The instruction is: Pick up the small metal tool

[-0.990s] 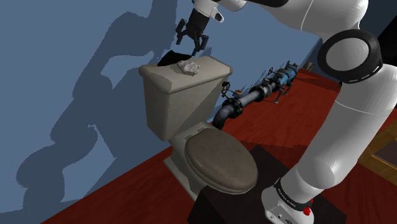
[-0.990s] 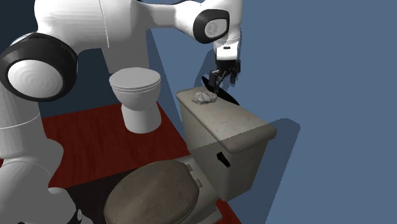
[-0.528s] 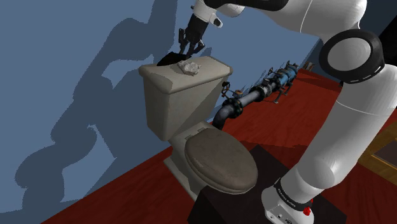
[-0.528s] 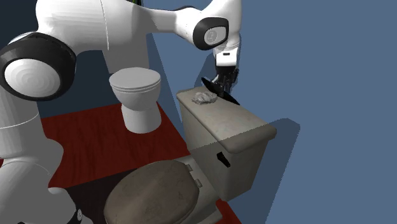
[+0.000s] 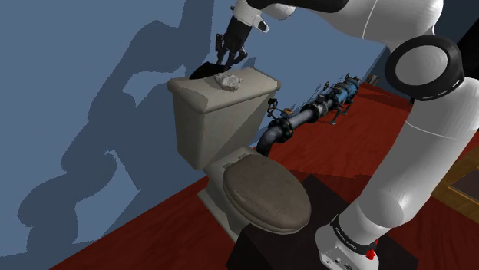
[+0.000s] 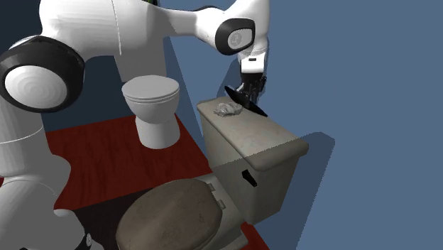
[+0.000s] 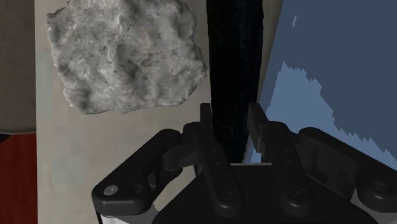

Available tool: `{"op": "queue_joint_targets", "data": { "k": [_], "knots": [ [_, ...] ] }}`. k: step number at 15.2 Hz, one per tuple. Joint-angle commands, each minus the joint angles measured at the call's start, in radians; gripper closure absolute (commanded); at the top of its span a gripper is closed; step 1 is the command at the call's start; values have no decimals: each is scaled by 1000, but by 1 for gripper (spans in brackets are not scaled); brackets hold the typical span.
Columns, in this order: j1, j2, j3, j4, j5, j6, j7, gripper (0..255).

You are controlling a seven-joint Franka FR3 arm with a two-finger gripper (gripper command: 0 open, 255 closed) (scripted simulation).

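A long, flat black tool (image 7: 234,51) lies along the back edge of the beige toilet tank lid (image 7: 127,153), close to the blue wall. My gripper (image 7: 232,124) is shut on it, with one finger on each side of the strip. In the shoulder view the gripper (image 5: 229,57) comes down at the tank's rear, and the tool (image 5: 201,71) sticks out toward that view's left. From the second exterior view the tool (image 6: 257,109) is a dark blade under the gripper (image 6: 248,96). A lumpy grey object (image 7: 124,54) rests on the lid just beside the tool.
The tank (image 5: 222,123) stands against the blue wall (image 5: 77,115), above a closed brownish toilet seat (image 5: 265,195). Dark pipes (image 5: 307,119) run along the floor by the wall. A white toilet (image 6: 150,106) stands behind on red floor. My stand (image 5: 307,238) is near the bowl.
A second ago the fingers stood apart above the tank's back edge. They have come down and shut on the black tool. Nothing has moved in the last half second.
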Motion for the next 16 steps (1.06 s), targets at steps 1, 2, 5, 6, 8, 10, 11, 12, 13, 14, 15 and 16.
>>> {"op": "queue_joint_targets", "data": {
  "k": [1, 2, 5, 6, 8, 10, 11, 12, 13, 14, 15, 16],
  "knots": [
    [1, 2, 0, 24, -2, -21, 4, 255],
    [2, 6, 1, 42, -3, -36, 6, 255],
    [5, 17, 1, 98, -8, -80, 15, 255],
    [6, 21, 1, 118, -10, -95, 17, 255],
    [9, 32, 2, 159, -14, -126, 23, 255],
    [12, 44, 2, 204, -19, -159, 30, 255],
    [14, 51, 3, 227, -21, -175, 33, 255],
    [17, 58, 3, 252, -24, -192, 36, 255],
    [19, 66, 3, 277, -27, -210, 40, 255],
    [22, 75, 4, 304, -30, -227, 43, 255],
    [22, 77, 4, 308, -30, -230, 44, 255],
    [22, 76, 4, 308, -30, -230, 44, 255]
  ]
}}
